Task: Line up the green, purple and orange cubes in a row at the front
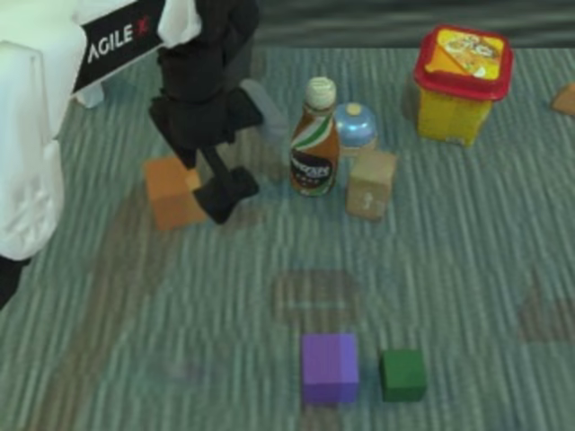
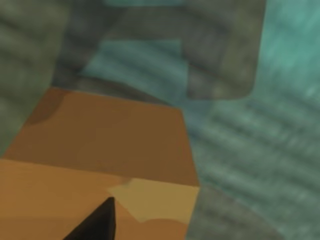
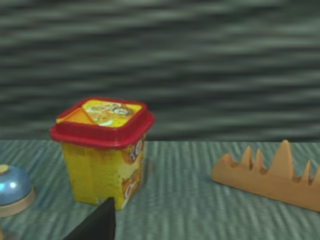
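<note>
The light orange cube (image 1: 171, 192) sits on the table at the left middle, and it fills the lower left of the left wrist view (image 2: 100, 150). My left gripper (image 1: 203, 180) is low over its right side and stands open, with one dark finger (image 1: 225, 194) just right of the cube and apart from it. One fingertip (image 2: 100, 222) shows over the cube's top. At the front stand the purple cube (image 1: 330, 366) and the small green cube (image 1: 402, 374), side by side with a small gap. My right gripper (image 3: 142, 235) is out of the top view, open and holding nothing.
A brown sauce bottle (image 1: 314, 142), a blue bell (image 1: 357, 124) and a pale tan wooden block (image 1: 371, 183) stand close right of my left gripper. A yellow tub with a red lid (image 1: 461, 83) is at the back right, an orange toothed rack (image 3: 272, 175) to the right of it.
</note>
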Controlling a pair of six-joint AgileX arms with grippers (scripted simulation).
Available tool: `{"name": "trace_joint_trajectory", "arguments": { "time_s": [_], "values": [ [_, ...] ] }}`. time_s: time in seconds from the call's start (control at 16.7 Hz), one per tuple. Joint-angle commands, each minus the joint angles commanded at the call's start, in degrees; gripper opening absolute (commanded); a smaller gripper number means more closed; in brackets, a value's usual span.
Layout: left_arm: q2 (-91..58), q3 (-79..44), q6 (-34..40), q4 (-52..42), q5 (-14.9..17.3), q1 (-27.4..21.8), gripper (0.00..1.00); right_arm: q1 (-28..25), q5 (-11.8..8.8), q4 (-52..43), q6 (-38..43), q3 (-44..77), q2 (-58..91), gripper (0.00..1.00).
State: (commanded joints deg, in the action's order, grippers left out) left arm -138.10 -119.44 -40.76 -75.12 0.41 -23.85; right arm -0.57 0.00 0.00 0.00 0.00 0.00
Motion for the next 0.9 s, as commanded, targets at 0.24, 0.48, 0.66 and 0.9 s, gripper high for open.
{"name": "trace_joint_trajectory", "arguments": {
  "time_s": [0.24, 0.48, 0.66, 0.9],
  "values": [
    [-1.4, -4.5, -13.9, -0.8, 0.0, 5.5, 1.00, 0.0, 0.0, 0.0, 0.0, 0.0, 0.0, 1.00],
    [-1.5, -6.1, -18.1, -0.8, -0.1, 7.5, 1.00, 0.0, 0.0, 0.0, 0.0, 0.0, 0.0, 1.00],
    [-1.5, -6.1, -18.1, -0.8, -0.1, 7.5, 1.00, 0.0, 0.0, 0.0, 0.0, 0.0, 0.0, 1.00],
    [-1.9, -3.9, -18.0, 1.6, -0.1, 7.4, 1.00, 0.0, 0.0, 0.0, 0.0, 0.0, 0.0, 1.00]
  ]
}}
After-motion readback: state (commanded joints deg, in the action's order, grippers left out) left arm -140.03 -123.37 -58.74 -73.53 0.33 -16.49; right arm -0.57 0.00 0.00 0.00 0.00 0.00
